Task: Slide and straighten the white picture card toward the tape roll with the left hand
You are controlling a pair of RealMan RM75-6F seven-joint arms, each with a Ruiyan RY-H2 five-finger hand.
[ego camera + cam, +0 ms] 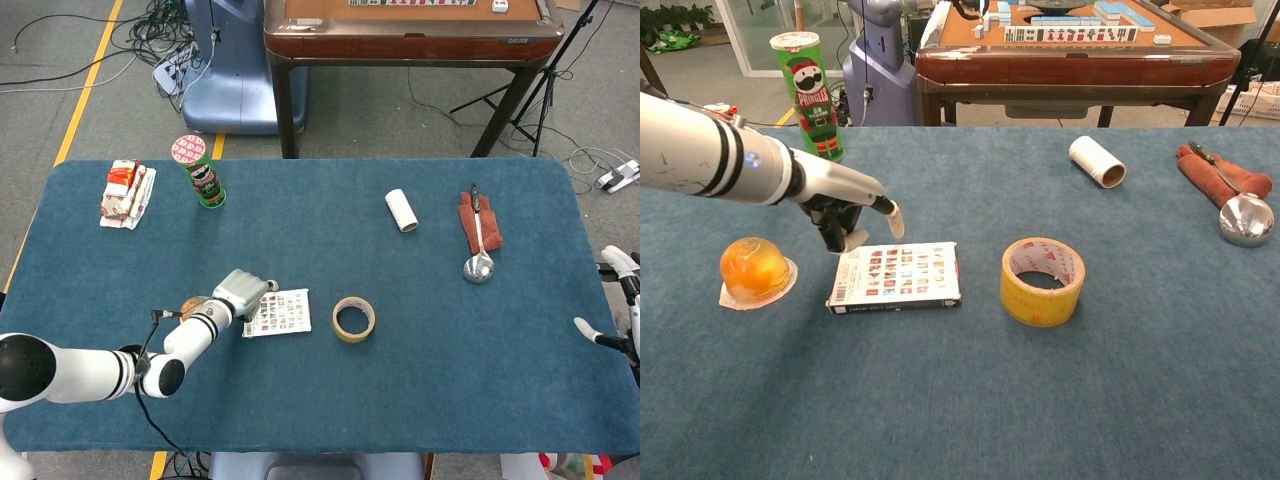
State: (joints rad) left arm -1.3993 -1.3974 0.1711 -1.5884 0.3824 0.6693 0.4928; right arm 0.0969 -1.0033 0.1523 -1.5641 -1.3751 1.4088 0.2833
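Note:
The white picture card (279, 312) (898, 277) lies flat on the blue table, its long edges about parallel to the table's front edge. The yellow tape roll (353, 319) (1042, 281) stands a short gap to its right. My left hand (240, 291) (845, 210) hangs at the card's far left corner, fingers pointing down and touching its edge, thumb stretched out to the right; it holds nothing. My right hand (612, 300) shows only partly at the table's right edge, fingers apart and holding nothing.
An orange jelly cup (755, 270) sits just left of the card. A Pringles can (203, 172) and a snack packet (127, 193) stand at the back left. A white roll (401, 210) and a spoon on red cloth (480, 235) lie at the back right.

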